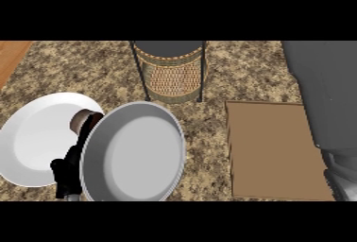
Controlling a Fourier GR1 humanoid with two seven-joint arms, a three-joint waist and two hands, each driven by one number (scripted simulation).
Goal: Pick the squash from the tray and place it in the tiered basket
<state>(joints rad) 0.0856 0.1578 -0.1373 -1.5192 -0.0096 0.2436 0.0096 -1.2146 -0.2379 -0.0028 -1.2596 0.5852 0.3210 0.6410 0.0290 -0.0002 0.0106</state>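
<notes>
A strip of wood [12, 56] shows at the far upper left, beside the speckled stone desk [83, 71]. On the left part of the desk lies a white plate [35, 142]. Just right of it is a grey plate [136, 151] with a raised rim, and its left edge overlaps the white one.

The left robot hand [65, 171] shows as a black shape in the narrow gap between the two plates, mostly hidden by the grey plate's rim. It cannot be told whether its fingers are curled or straight. At the top of that black shape sits a small tan-grey rounded piece [83, 119], and it cannot be told whether this is the squash or part of the hand. No other part of the view shows the squash plainly.

At the upper centre stands the tiered basket [171, 75], woven and held between dark upright rods. To its lower right the flat brown tray [275, 151] lies on the desk. A grey forearm [326, 94] runs down the right edge, overlapping the tray's right side, and the right robot hand is out of sight.
</notes>
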